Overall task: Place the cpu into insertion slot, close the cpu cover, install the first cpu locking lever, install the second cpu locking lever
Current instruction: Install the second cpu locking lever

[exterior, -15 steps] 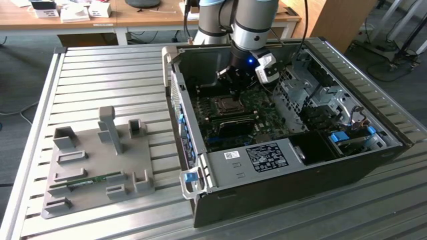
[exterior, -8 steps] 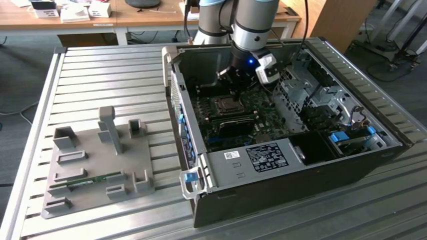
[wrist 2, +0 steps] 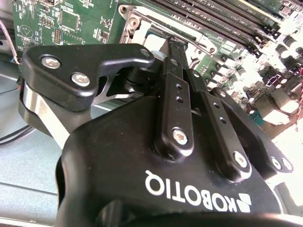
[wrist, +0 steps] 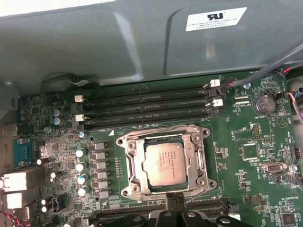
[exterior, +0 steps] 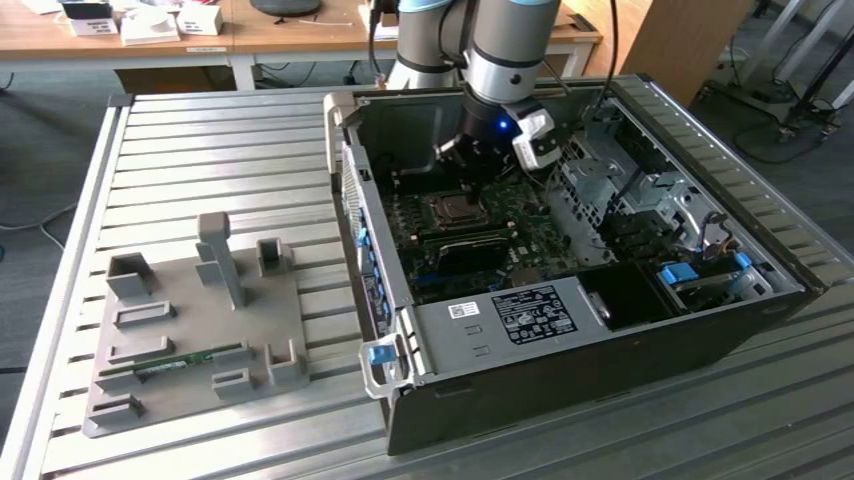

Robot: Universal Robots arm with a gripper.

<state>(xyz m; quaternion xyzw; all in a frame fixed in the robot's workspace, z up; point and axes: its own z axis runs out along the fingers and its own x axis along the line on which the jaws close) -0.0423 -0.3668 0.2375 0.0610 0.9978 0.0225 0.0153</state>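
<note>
1 cpu (wrist: 163,163) seated under cpu cover (wrist: 163,137); print unread.

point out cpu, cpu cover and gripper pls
cpu (wrist: 164,163): first wrist view, centre of its silvery face.
cpu cover (wrist: 135,163): first wrist view, one side bar of the metal frame around the chip.
gripper (wrist 2: 182,59): second wrist view, between the fingertips, just over the socket.

socket (wrist: 163,163) open above | memory slots (wrist: 147,106) beside; case wall (wrist: 94,42) beyond
</note>
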